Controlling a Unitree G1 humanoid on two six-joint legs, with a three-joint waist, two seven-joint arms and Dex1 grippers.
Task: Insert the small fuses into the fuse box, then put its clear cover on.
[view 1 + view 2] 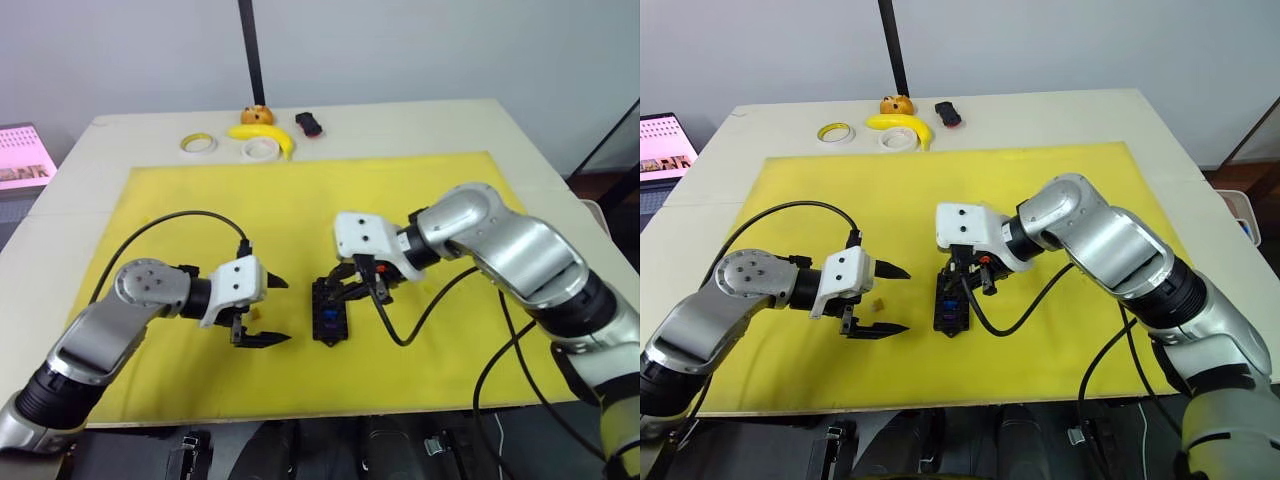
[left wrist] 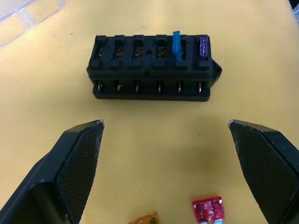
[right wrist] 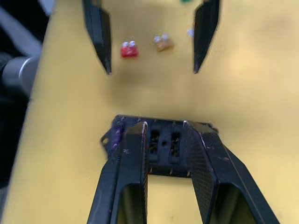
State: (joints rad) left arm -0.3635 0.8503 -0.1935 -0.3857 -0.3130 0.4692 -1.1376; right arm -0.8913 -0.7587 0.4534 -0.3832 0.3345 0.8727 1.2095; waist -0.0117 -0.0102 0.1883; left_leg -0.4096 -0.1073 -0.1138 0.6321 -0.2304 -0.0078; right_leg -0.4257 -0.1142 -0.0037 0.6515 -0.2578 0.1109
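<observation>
The black fuse box (image 2: pixel 152 70) lies on the yellow mat (image 1: pixel 200 200) near its front middle. A blue fuse (image 2: pixel 177 44) and a purple fuse (image 2: pixel 203 45) stand in its slots at one end; the other slots look empty. My right gripper (image 3: pixel 166 126) hovers right over the box, fingers a little apart, nothing seen between them. My left gripper (image 1: pixel 285 311) stands wide open just left of the box, pointing at it. A red fuse (image 2: pixel 208 208) and an amber fuse (image 3: pixel 163 42) lie on the mat between its fingers. The clear cover (image 2: pixel 28 16) lies beyond the box.
At the table's far edge lie a banana (image 1: pixel 265 136), two tape rolls (image 1: pixel 199 144) and a black-and-red object (image 1: pixel 309 124), by a black pole (image 1: pixel 250 55). Cables from both arms trail over the mat. A screen (image 1: pixel 665 140) stands off the table's left.
</observation>
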